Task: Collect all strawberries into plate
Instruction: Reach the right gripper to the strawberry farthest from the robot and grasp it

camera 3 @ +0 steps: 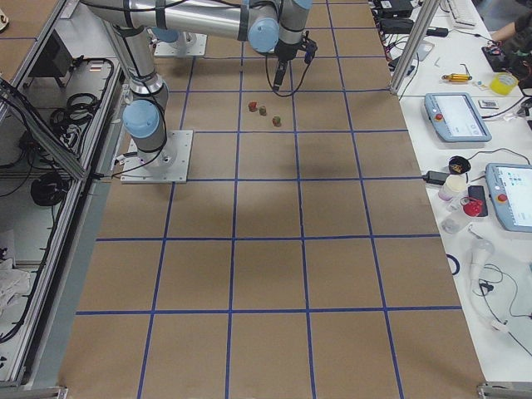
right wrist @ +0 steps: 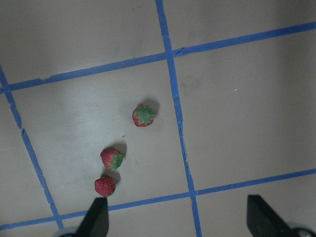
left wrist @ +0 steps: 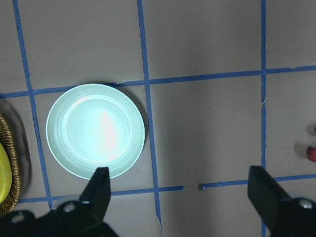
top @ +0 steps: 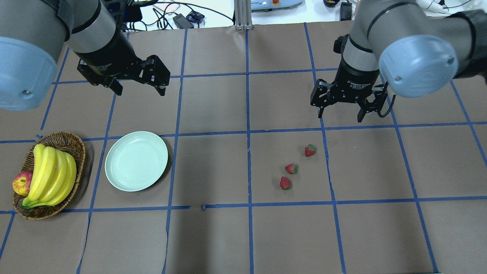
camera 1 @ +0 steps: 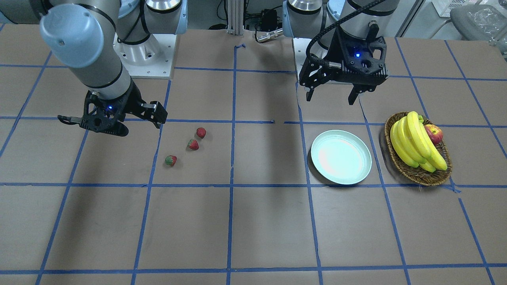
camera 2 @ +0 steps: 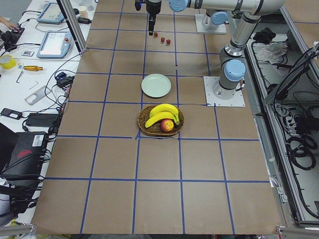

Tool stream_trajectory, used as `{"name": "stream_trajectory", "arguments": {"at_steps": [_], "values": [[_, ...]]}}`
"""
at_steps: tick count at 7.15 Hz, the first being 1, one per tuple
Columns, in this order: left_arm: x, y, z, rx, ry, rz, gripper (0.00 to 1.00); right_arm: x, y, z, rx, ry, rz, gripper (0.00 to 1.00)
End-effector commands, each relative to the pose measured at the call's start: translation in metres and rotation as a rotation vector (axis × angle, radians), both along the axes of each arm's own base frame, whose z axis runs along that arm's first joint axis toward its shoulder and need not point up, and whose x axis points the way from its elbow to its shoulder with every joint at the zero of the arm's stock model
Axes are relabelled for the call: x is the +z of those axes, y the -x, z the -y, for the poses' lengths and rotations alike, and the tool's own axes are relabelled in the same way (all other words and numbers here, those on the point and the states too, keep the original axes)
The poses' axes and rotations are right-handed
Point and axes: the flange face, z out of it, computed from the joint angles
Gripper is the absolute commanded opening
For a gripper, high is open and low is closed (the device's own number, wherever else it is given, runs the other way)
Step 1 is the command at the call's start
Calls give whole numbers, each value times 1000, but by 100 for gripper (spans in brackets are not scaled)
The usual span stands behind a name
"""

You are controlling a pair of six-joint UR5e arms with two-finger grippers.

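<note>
Spread wide and empty, the right gripper (top: 339,115) hangs near the three strawberries (top: 291,168), and the left gripper (top: 140,90), equally wide, hangs near the plate (top: 136,160), which holds no berry and lies well apart from them. Two berries lie close, perhaps touching. A wide-spread descent on one could knock its neighbour rolling, and a slack pinch might drop it midway.

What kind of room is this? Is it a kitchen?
Not a kitchen; most likely a robot lab. Two robot arms are mounted at a table marked with a blue tape grid, and control tablets and cables lie alongside.
</note>
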Motion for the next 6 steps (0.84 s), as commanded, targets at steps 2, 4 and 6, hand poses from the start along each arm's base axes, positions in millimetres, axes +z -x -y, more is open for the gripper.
{"name": "stream_trajectory", "arguments": {"at_steps": [2,4,6], "values": [[0,-1,0,1,-1,3,100,-110,-1,-10,-94,43,-12,100],[0,0,0,1,0,0,100,-149,-5,-3,-207,15,-31,100],[0,-1,0,1,0,0,100,-165,-15,1,-243,11,-37,100]]}}
